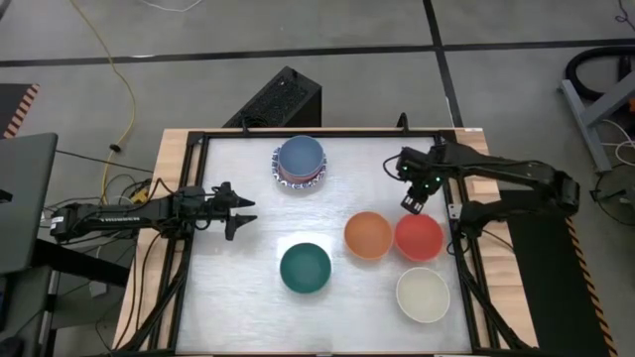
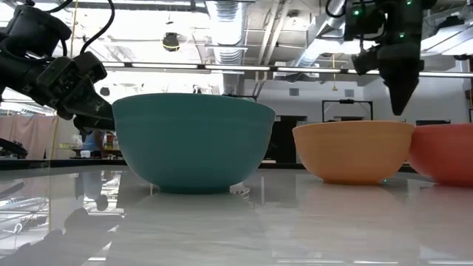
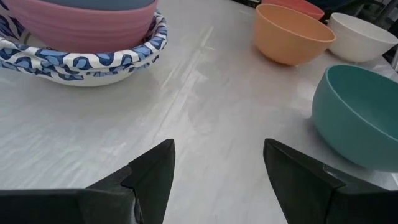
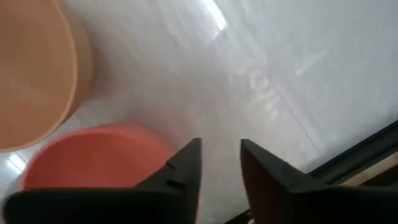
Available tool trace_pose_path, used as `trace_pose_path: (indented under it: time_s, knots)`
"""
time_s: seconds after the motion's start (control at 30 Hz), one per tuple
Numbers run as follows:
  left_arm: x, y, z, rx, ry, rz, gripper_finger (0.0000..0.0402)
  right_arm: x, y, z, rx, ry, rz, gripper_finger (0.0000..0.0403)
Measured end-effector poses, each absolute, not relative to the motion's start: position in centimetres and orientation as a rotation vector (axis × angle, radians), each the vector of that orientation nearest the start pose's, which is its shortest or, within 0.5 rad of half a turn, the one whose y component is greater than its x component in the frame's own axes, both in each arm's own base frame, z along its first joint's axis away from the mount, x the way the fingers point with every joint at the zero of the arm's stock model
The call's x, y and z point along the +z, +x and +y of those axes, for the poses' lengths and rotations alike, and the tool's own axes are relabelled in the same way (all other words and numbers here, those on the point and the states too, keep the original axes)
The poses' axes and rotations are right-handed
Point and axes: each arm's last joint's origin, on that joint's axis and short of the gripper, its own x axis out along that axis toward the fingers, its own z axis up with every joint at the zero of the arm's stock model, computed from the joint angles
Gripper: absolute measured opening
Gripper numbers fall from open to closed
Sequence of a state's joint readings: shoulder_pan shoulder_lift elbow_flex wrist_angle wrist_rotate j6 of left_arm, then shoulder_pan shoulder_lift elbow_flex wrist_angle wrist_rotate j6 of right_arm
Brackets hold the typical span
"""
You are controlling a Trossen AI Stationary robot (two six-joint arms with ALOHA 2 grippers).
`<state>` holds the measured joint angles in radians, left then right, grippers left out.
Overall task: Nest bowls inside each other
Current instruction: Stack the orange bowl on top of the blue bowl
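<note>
Red bowl (image 1: 418,237), orange bowl (image 1: 368,235), teal bowl (image 1: 305,268)

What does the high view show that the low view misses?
Only the high view: the nested stack with a blue bowl on top, the cream bowl, and both arms laid out, left gripper at the table's left, right gripper above the red bowl's far edge. Only the low view: the room behind the table and the bowls' side profiles. Both share the dark green bowl, the orange bowl and the red one.
</note>
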<state>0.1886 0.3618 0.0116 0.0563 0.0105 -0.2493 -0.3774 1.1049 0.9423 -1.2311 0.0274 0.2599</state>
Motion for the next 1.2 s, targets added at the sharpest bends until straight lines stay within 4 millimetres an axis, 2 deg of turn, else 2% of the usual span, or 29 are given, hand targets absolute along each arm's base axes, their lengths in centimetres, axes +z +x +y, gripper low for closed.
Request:
trace_pose_path:
  time_s: [0.17,0.3,0.73,0.83,0.9,1.1,1.2]
  knots:
    - [14.1,11.4,2.1,0.212,-0.274,0.270,0.0235,25.3,15.3,-5.5,-0.515,0.539,1.378,0.0214]
    - [14.1,11.4,2.2,0.212,-0.271,0.270,0.0235,23.7,15.4,-5.4,-0.525,0.581,1.426,0.0252]
    - [14.1,11.4,2.2,0.212,-0.272,0.268,0.0235,19.8,15.5,-4.8,-0.462,0.585,1.607,0.0257]
    - [14.1,11.4,2.2,0.212,-0.269,0.267,0.0235,19.5,15.8,-4.9,-0.462,0.585,1.624,0.0232]
    - [14.1,11.4,2.2,0.220,-0.266,0.267,0.0235,19.3,15.9,-4.9,-0.456,0.580,1.638,0.0196]
    - [14.2,11.4,2.2,0.236,-0.264,0.265,0.0235,18.6,16.3,-5.1,-0.432,0.561,1.684,0.0027]
    - [14.2,11.4,2.2,0.236,-0.264,0.265,0.0235,18.5,16.6,-5.3,-0.477,0.561,1.659,0.0020]
